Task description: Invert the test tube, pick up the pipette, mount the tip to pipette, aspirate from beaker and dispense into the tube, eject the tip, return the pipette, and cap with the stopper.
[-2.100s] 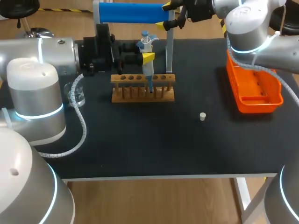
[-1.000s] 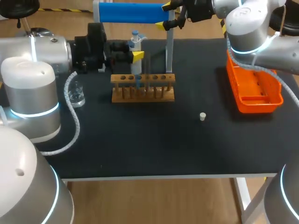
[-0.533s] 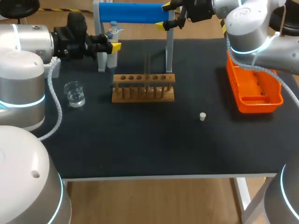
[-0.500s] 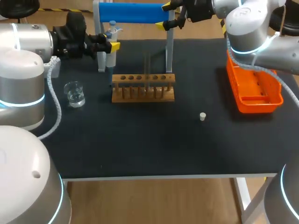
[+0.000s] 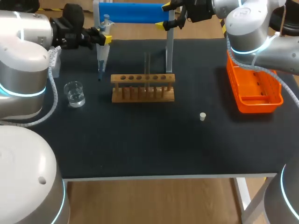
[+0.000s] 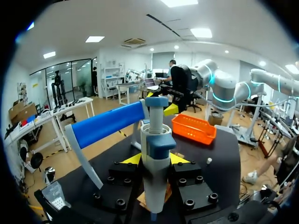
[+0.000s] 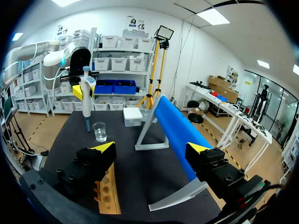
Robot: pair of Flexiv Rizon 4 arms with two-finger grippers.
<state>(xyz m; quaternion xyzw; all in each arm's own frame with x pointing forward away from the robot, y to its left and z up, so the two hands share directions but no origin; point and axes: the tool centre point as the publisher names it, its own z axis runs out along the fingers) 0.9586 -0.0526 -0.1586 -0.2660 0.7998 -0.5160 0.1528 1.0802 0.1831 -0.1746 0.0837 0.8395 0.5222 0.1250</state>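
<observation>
Our left end effector [image 5: 103, 39] was clamped on the pipette [image 5: 102, 52], both fingers against its body. The pipette hung upright over the bench [image 5: 140, 140], thin end down, just in front of the left leg of the blue-barred stand [image 5: 131, 12]. It was between the beaker [image 5: 74, 93] and the wooden rack [image 5: 143, 87]. The test tube [image 5: 147, 70] stood upright in the rack. The white stopper [image 5: 202, 116] lay on the bench, well apart from the rack, toward the orange tray [image 5: 254, 88]. A white box [image 7: 132, 116] stood near the beaker. Our right end effector [image 5: 167, 16] sat at the bar's right end, fingers apart
</observation>
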